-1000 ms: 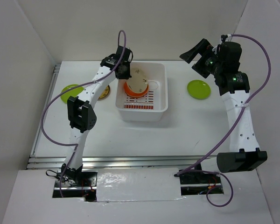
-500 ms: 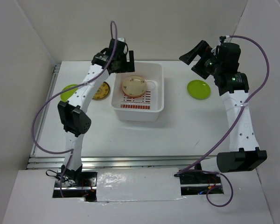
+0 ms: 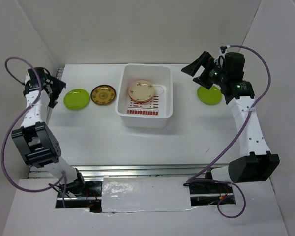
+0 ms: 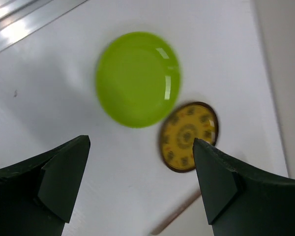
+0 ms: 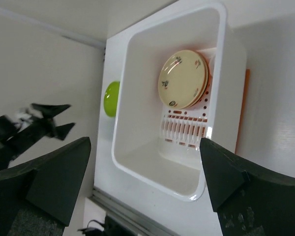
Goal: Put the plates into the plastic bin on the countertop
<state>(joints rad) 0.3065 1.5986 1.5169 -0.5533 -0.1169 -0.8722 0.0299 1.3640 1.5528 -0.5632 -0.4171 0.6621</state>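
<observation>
1. The plastic bin [image 3: 145,119] is sitting at the middle of the white surface [image 3: 113,140], toward its far side.
2. A cream plate [image 3: 141,90] with floral specks is lying inside the bin, just beyond the red slot markings [image 3: 143,111]. An orange rim [image 3: 135,100] is showing under its near edge, so it is resting on at least one other plate. How many are lying below cannot be told.
3. Left of the bin, a brown-and-gold patterned plate [image 3: 103,94] and a lime green plate [image 3: 75,99] are lying flat on the surface, just beside each other. The patterned one is the nearer to the bin.
4. A second lime green plate [image 3: 210,96] is lying on the surface right of the bin, apart from it, and the right arm is partly covering it.
5. The left gripper [image 3: 54,91] is hanging at the left edge of the surface, near the lime green plate. Its jaws are standing wide apart with nothing between them.
6. The right gripper [image 3: 195,70] is hovering above the surface between the bin and the second lime green plate. Its jaws are likewise spread wide and gripping nothing, and its wrist camera is looking into the bin.
</observation>
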